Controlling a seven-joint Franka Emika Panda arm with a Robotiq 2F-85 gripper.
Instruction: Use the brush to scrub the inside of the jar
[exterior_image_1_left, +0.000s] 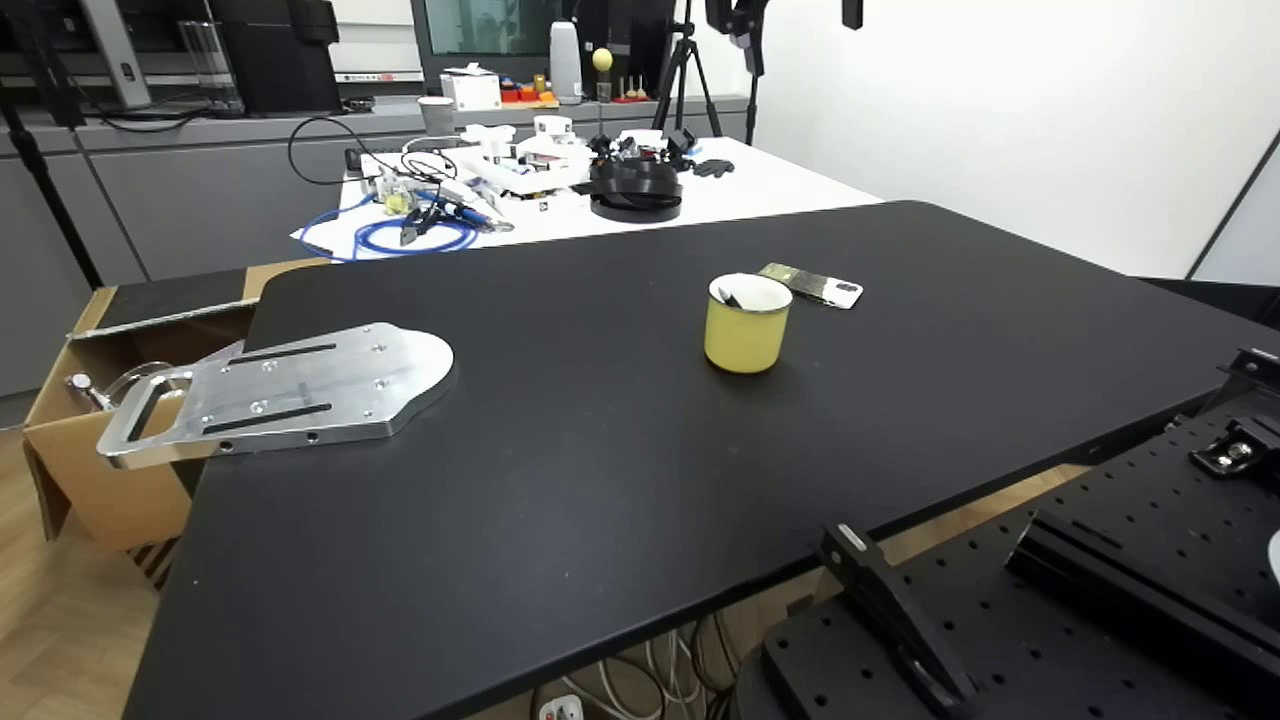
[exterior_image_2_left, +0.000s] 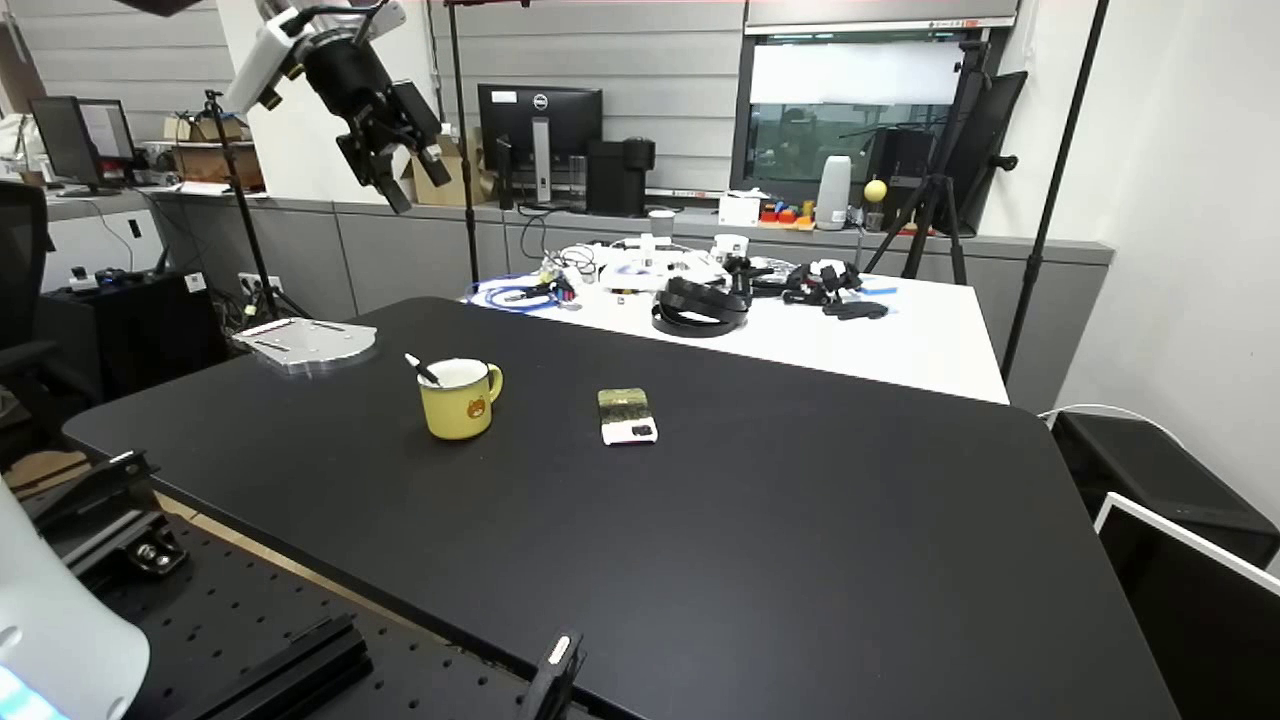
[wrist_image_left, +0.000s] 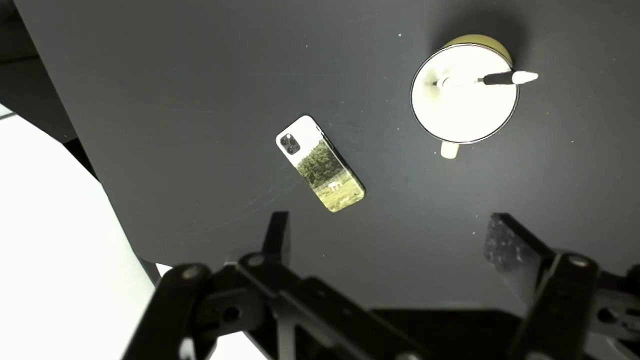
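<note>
The jar is a small yellow mug with a white inside and a handle, upright on the black table. It shows in both exterior views and at the upper right of the wrist view. The brush, thin and dark with a whitish end, leans inside the jar with its end past the rim. Its lower end is hard to see against the bright inside. My gripper is open and empty. It is high above the table in both exterior views.
A phone with a picture case lies flat near the jar. A silver metal plate lies at the table's edge. A cardboard box stands beside it. A white table with clutter adjoins.
</note>
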